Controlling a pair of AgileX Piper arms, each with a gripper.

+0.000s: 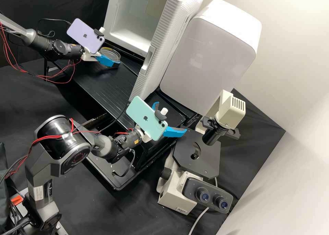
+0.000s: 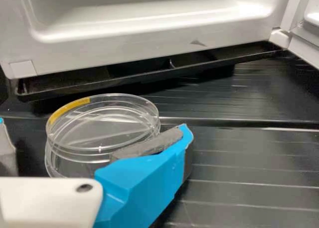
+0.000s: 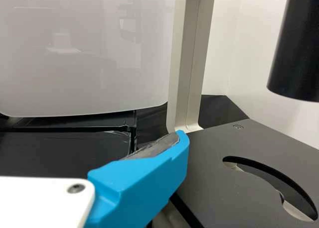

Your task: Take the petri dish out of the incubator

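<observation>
- Left gripper (image 1: 109, 59), fingers apart around the petri dish (image 1: 110, 52), one pad (image 2: 149, 144) touching; dish rests on black tray (image 1: 102, 87), upper left, outside the incubator (image 1: 118, 19).
- Right gripper (image 1: 170, 119), also apart, hangs mid-frame; I judge it stays clear.

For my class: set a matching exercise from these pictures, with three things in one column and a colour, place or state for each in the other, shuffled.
Things:
1. petri dish
2. incubator door
3. microscope stage

Descriptions:
A. black, with a hole cut in it
B. clear, outside the incubator, over the black tray
C. white, standing open

Pairs: 1-B, 2-C, 3-A
</observation>
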